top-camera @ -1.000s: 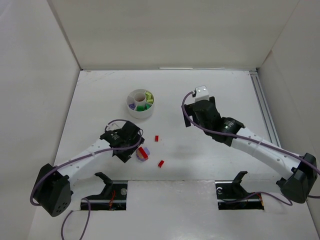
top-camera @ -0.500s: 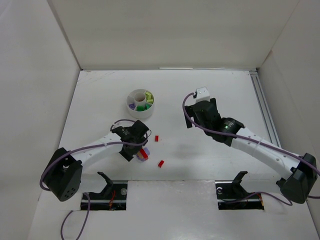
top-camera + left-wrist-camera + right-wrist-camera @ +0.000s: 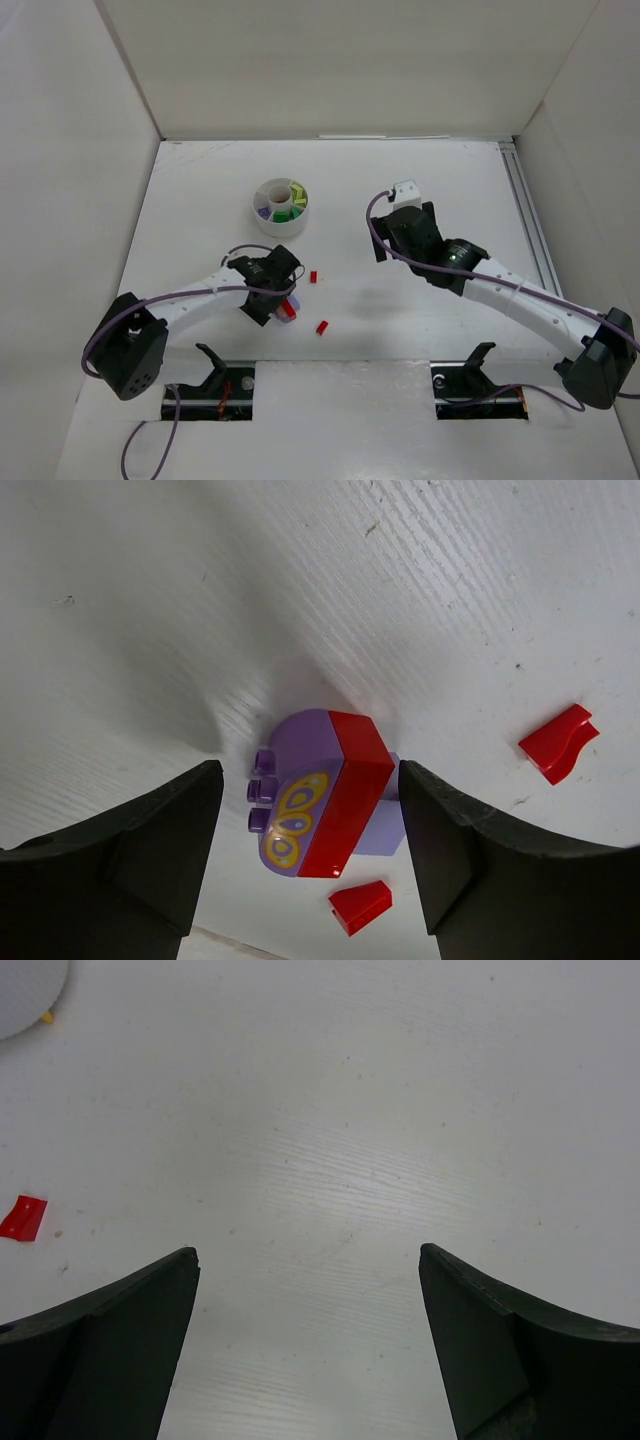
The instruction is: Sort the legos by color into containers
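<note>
- On the table [image 3: 200, 190], in front of your left arm, the left gripper [image 3: 308, 772] is down over a lavender-and-red brick [image 3: 322, 795] (its lavender face carries a yellow butterfly-like print).
- Its fingers [image 3: 130, 860] are spread, one on each side of that brick. There is a clear gap on the studded side. On the other side you cannot tell whether the pad touches the lavender edge.
- The brick lies flat on the table and is not lifted.
- A small red piece [image 3: 360, 905] lies just beside the brick, and a red wedge [image 3: 557, 742] lies farther out, beyond the other finger.
- Your right gripper [image 3: 307, 1250] hangs over bare table with its fingers spread wide and nothing between them.
- In the right wrist view a red lego [image 3: 22, 1217] sits at the left edge, well apart from the fingers.
- The round white tub [image 3: 262, 222] stands farther back on the table, between the two arms and apart from both grippers.
- Its wedge compartments hold lavender legos [image 3: 264, 212], green legos [image 3: 283, 214] and yellow legos [image 3: 298, 195], each colour in its own wedge.
</note>
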Robot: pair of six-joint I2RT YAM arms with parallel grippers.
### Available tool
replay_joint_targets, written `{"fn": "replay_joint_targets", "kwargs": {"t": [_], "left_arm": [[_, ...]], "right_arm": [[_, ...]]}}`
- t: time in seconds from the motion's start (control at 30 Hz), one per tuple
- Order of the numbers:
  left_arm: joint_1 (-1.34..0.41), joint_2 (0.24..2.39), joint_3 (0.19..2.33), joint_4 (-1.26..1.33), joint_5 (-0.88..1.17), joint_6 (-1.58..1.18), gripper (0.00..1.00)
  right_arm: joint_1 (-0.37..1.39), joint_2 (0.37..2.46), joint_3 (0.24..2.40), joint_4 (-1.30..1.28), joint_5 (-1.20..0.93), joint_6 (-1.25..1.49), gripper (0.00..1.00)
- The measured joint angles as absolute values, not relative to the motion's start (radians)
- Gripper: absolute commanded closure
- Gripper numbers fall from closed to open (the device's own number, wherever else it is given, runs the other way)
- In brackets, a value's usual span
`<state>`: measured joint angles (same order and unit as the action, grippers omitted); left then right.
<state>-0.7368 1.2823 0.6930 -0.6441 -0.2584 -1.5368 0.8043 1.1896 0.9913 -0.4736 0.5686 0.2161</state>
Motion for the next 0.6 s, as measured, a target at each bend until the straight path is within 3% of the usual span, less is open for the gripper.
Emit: {"fn": "replay_joint_targets", "kwargs": {"t": [0.3, 0.5, 0.6], "left_arm": [[-0.791, 1.369, 0.713, -0.649, -0.27, -1.575, 0.45], [-0.809, 1.417, 0.754, -0.656, -0.271, -1.581, 0.68], [-0.81, 1.418, 0.761, -0.658, -0.273, -1.58, 0.74]], "right_arm": [[0.804, 1.183, 0.983, -0.488, 0.569, 0.228, 0.05], [0.804, 1.162, 0.976, -0.505, 0.568, 0.236, 0.05], [0.804, 1.118, 0.953, -0.505, 0.541, 0.221, 0.03]]}}
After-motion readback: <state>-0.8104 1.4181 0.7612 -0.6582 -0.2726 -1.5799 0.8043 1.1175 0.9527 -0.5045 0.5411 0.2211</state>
